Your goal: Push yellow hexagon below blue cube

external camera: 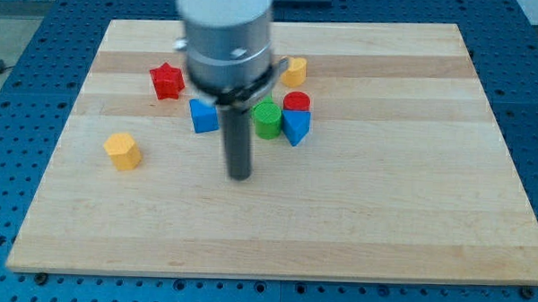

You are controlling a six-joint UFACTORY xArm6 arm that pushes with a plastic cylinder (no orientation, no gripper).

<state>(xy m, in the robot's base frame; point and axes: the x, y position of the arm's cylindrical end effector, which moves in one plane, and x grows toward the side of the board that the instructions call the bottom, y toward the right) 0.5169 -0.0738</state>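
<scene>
Yellow hexagon [123, 151]: towards the view's left and bottom from the blue cube [203, 115], well apart; squat, no clear long axis or heading. My tip [240, 176]: towards the view's bottom-right of the blue cube, touching no block. No pincer fitted. Arm housing hides the board above the cube.

Bright, even light is falling on the counter [410, 219] from above. The pale wood is looking clean and is showing no glare. Small soft shadows are sitting just under the blocks, like the yellow hexagon [123, 151]. The big grey arm [226, 37] at the view's top is looking blurry and smeared. The rod [240, 141] is looking a bit soft too. The blocks are showing fairly sharp. The counter edges are looking straight, not bent.
</scene>
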